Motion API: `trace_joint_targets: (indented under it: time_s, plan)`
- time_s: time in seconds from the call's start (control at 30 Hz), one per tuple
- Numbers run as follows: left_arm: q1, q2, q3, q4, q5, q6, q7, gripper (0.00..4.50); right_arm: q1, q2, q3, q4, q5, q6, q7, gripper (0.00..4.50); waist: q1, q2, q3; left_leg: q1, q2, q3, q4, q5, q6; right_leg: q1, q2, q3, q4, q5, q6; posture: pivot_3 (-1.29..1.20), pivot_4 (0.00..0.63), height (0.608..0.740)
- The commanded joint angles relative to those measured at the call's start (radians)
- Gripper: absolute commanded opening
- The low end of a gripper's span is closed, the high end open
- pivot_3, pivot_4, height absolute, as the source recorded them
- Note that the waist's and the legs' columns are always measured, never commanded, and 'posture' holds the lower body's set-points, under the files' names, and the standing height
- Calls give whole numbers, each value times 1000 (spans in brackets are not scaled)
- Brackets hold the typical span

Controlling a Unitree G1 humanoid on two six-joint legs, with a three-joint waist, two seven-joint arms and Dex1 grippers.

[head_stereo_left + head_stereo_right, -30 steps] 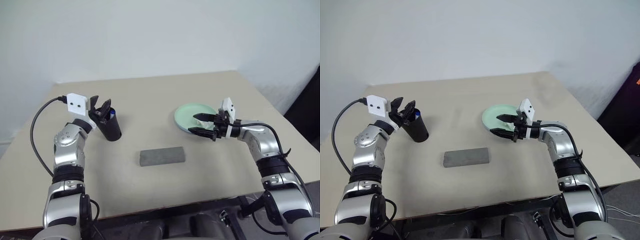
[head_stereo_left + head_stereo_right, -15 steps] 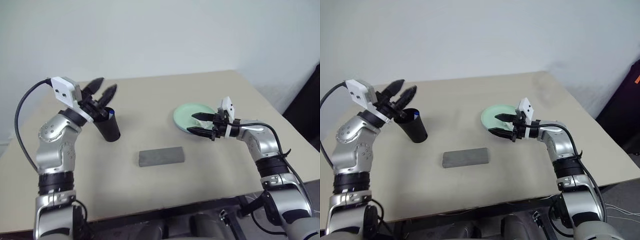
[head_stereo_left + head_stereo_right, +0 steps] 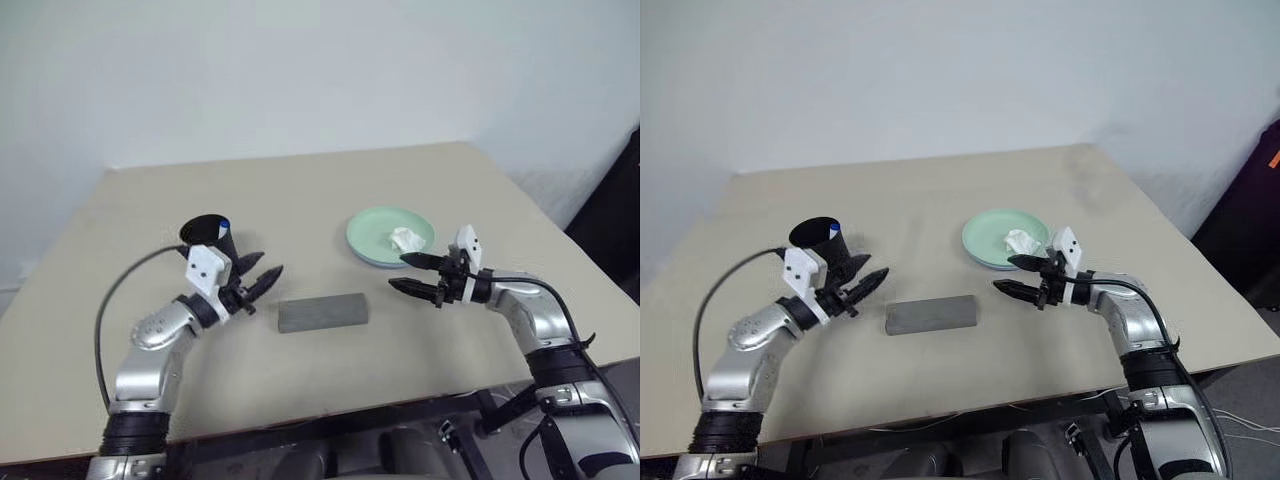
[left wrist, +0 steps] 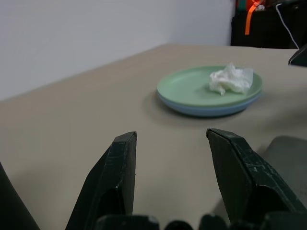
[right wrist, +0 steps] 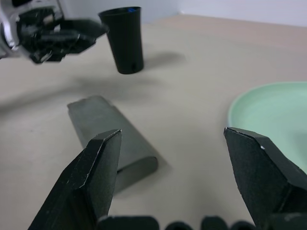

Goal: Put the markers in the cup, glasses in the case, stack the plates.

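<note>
The black cup (image 3: pixel 207 238) stands upright at the left, with a blue marker cap (image 3: pixel 223 226) showing at its rim. My left gripper (image 3: pixel 263 272) hangs open and empty just right of the cup, pointing past the grey case (image 3: pixel 323 312), which lies closed at the table's middle. The mint green plate (image 3: pixel 378 228) rests on the light blue plate (image 4: pixel 211 108) at the right. Open and empty, my right gripper (image 3: pixel 399 271) hovers just in front of the plates, aimed left toward the case (image 5: pixel 110 139). The glasses are out of view.
A white wad of paper (image 3: pixel 405 238) lies on the green plate. The tan table (image 3: pixel 300 190) ends in a front edge near my arms. A white wall stands behind it, and dark gear sits off the right side.
My left gripper rose off the cup, then swung down and right to hover between cup and case. The right gripper drew back from the plates, uncovering the wad.
</note>
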Motion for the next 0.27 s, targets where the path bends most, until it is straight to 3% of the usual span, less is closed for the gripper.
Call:
trace_joint_targets:
  time_s: [0.03, 0.27]
  plan:
    - [6, -10, 11, 20, 26, -55, 20, 2398, 24, -18, -38, -56, 16, 11, -26, 3695, 0, 0, 0, 0, 0, 0, 0, 0, 0, 0, 0, 0, 0, 0, 0, 0, 0, 740]
    - [42, -33, 5, -3, 28, -59, 46, 2398, 52, -29, -39, -96, 23, 40, -38, 3695, 0, 0, 0, -1, 0, 1, 0, 0, 0, 0, -1, 0, -1, 0, 0, 0, 0, 740]
